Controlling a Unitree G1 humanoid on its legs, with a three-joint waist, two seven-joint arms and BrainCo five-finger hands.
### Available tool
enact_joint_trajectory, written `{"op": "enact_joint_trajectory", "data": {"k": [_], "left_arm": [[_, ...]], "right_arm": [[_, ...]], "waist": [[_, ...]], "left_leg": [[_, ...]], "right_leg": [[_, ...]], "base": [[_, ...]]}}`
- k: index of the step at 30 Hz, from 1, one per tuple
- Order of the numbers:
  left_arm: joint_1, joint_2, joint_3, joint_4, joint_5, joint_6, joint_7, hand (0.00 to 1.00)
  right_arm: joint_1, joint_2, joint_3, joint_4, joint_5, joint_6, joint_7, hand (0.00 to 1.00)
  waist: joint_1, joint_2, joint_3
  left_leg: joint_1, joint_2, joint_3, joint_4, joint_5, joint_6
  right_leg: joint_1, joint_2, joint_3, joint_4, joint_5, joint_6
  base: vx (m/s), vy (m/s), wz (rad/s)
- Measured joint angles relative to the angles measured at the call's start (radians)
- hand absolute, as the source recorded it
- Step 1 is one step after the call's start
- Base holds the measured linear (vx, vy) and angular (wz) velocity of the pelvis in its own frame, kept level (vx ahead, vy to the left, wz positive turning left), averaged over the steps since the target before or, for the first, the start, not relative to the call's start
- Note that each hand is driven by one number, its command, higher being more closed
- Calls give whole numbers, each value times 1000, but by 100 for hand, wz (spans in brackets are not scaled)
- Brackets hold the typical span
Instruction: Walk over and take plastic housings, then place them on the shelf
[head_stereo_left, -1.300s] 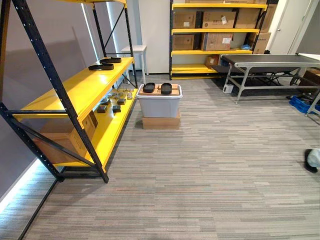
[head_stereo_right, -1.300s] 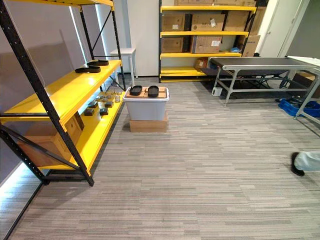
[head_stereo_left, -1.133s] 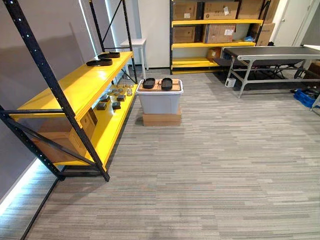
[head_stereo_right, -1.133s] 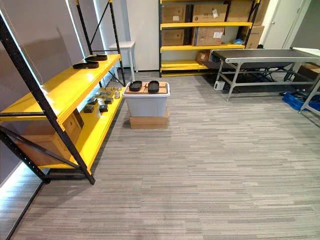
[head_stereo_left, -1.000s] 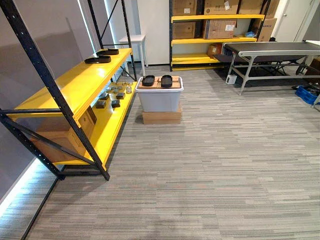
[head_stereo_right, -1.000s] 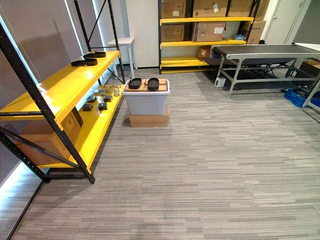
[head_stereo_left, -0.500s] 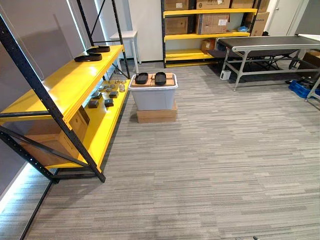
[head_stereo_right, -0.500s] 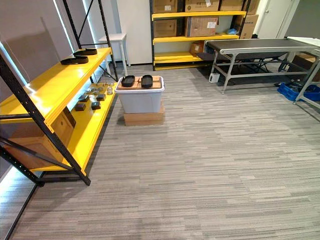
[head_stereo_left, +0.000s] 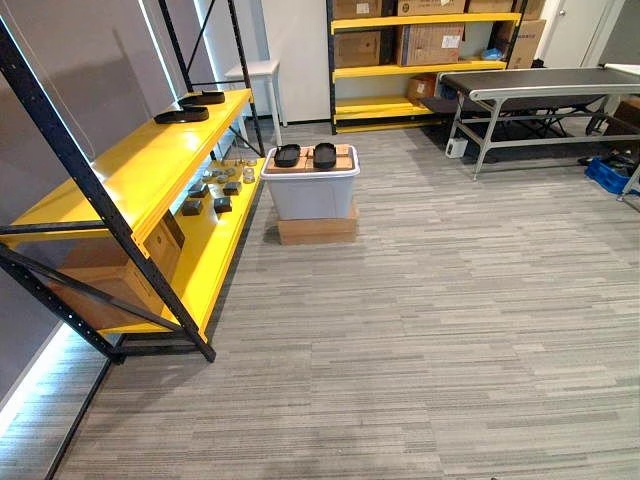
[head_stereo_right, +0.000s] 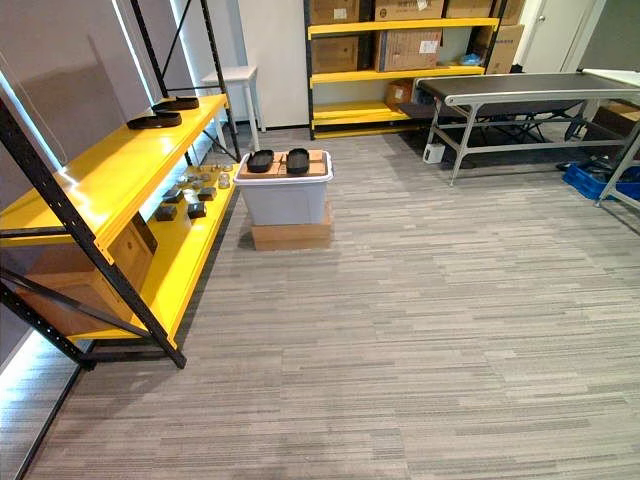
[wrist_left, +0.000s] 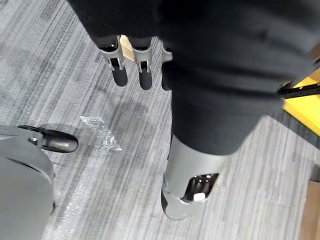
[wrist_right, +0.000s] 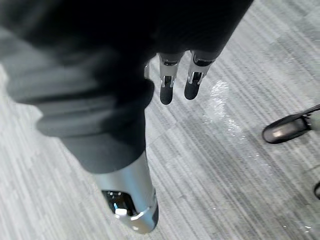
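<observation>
Two black plastic housings are sitting side by side, slightly apart, on top of the grey bin (head_stereo_left: 312, 197): the left bin housing (head_stereo_left: 288, 155) and the right bin housing (head_stereo_left: 324, 154). Each is presenting as a dark, matte, oval shell, shallow, with a raised rim. Both are resting on brown cardboard that is filling the bin's open top. The bin is standing on a cardboard box (head_stereo_left: 317, 229) on the carpet, just beside the yellow shelf (head_stereo_left: 130, 175).

Two more housings of the same black oval form are lying at the far end of the shelf's upper board: the near shelf housing (head_stereo_left: 181, 115) and the far shelf housing (head_stereo_left: 203, 98), close together. Small dark parts (head_stereo_left: 215, 190) are sitting on the lower board.

The left hand (wrist_left: 119, 72) is hanging above the carpet with its fingers straight and relaxed, holding nothing. The right hand (wrist_right: 167, 87) is hanging likewise, fingers extended and empty.
</observation>
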Motion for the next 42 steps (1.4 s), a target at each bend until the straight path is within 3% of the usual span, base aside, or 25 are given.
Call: {"op": "enact_joint_trajectory", "data": {"k": [2,4,5,7,11,13,14,15,17,18,19,21,22,25,26,28,29,30,32,33,34,35,38,40,42], "left_arm": [[-10,1,-11,-5,-1,0,2,0],[-21,4,-45,-16,-2,1,1,0],[-30,14,-68,-25,-2,1,3,0],[-57,39,-109,-27,0,4,15,0],[-147,69,-117,-27,1,2,19,0],[-171,78,-117,-26,2,-2,19,0],[-159,82,-119,-22,3,-6,17,0],[-150,67,-117,-19,16,-6,18,0],[-143,42,-86,-1,33,-5,16,0],[-127,18,-37,-2,33,-5,14,0],[-121,8,-11,-1,28,-5,14,0],[-85,-9,53,-4,-2,-5,13,0],[-74,-12,64,-4,-3,-3,14,0],[-9,-32,100,-4,-25,5,13,0],[29,-40,101,-4,-33,7,12,0],[79,-55,98,-2,-38,14,10,0],[96,-54,98,2,-37,16,12,0],[106,-50,100,2,-37,16,13,0],[94,-61,122,20,-35,19,13,0],[90,-50,117,18,-32,19,13,0],[78,-33,115,16,-28,19,12,0],[67,-18,104,15,-28,20,14,0],[33,-1,36,-12,-29,19,14,0],[-23,15,2,-21,-30,19,15,0],[-90,24,-14,-27,-29,15,15,0]], "right_arm": [[-5,2,0,-1,0,0,0,0],[2,3,2,-3,0,0,1,0],[5,11,7,-3,0,1,1,0],[12,22,10,-1,0,6,0,0],[13,40,19,0,0,6,1,0],[17,43,19,1,-2,6,1,0],[38,46,18,0,-5,5,1,0],[41,41,8,3,-9,5,1,0],[38,44,-5,7,-9,2,1,0],[48,46,-4,4,-10,2,2,0],[55,48,-4,3,-10,3,2,0],[68,63,-4,0,-10,4,1,0],[68,64,-4,-1,-10,3,1,0],[11,55,-4,4,-11,6,2,0],[-11,52,-4,6,-16,5,2,0],[-29,41,0,2,-18,4,2,0],[-28,41,10,4,-19,4,0,0],[-17,46,19,5,-19,3,0,0],[-11,52,20,9,-20,2,1,0],[-5,56,19,9,-28,2,1,0],[10,62,19,10,-46,2,1,0],[23,70,19,16,-47,2,1,0],[43,76,53,14,-48,0,5,0],[56,77,59,12,-49,-1,9,0],[69,68,59,3,-50,-2,8,0]], "waist": [[4,-4,20],[-1,-10,46],[-7,-4,53],[-24,-13,69],[-43,-6,86],[-61,-5,89],[-72,-23,76],[-65,-17,74],[-60,-20,74],[-63,-19,76],[-62,-16,82],[-41,-20,103],[-30,-23,103],[24,-29,118],[44,-36,121],[63,-14,109],[85,-15,95],[89,-27,82],[73,-49,79],[71,-62,83],[64,-82,92],[53,-89,100],[21,-65,112],[5,-52,112],[-18,-55,112]], "left_leg": [[-15,-5,4,53,-43,25],[-9,-16,-2,91,-84,46],[-3,-21,-11,94,-92,53],[38,-21,-39,74,-98,65],[93,41,-86,44,-136,43],[129,92,-97,24,-157,11],[152,102,-102,37,-170,-12],[145,125,-98,116,-171,-29],[58,128,-101,370,-112,-86],[-6,130,-121,563,-8,-130],[-42,139,-127,684,10,-169],[-194,200,-48,1038,-16,-145],[-237,208,-19,1065,-30,-124],[-441,152,48,880,-120,-68],[-475,107,39,637,-109,-62],[-528,107,7,293,-19,-72],[-563,115,18,343,58,-91],[-571,90,13,372,69,-72],[-517,26,-14,395,80,44],[-479,10,-14,379,70,62],[-401,-18,-14,350,39,90],[-306,-37,-27,311,15,99],[-82,-31,-76,195,6,112],[22,8,-111,122,-27,102],[83,40,-125,84,-35,88]], "right_leg": [[-43,-13,-2,107,-67,17],[-157,-59,-29,413,-157,75],[-265,-99,-64,626,-164,58],[-324,-138,-106,713,-183,56],[-403,-115,-166,475,-158,28],[-448,-71,-161,358,-90,-12],[-445,-56,-151,347,22,-51],[-438,-35,-143,383,26,-105],[-371,-20,-137,352,-10,-144],[-284,-4,-133,288,-29,-140],[-226,5,-135,251,-35,-140],[-16,40,-125,104,-39,-143],[18,40,-115,78,-44,-142],[112,7,-52,25,-84,-121],[141,-23,-21,18,-110,-102],[186,-33,5,-9,-161,-76],[203,-48,26,-2,-198,-60],[213,-67,31,10,-209,-42],[139,-122,36,302,-201,-21],[93,-145,40,435,-173,24],[10,-176,70,683,-35,108],[-63,-207,68,888,77,139],[-170,-271,-111,1018,-57,28],[-252,-216,-172,846,-129,23],[-339,-145,-185,485,-103,30]], "base": [[-28,41,-6],[-36,94,5],[-24,98,18],[116,70,33],[337,-89,37],[470,-200,38],[635,-288,14],[666,-302,-1],[852,-335,-20],[837,-299,-4],[654,-218,11],[578,-166,5],[511,-96,-25],[485,26,-58],[372,94,-68],[581,206,-65],[687,285,-47],[616,249,-29],[578,205,15],[888,311,33],[889,262,36],[871,226,43],[605,65,38],[661,-46,50],[590,-186,55]]}}
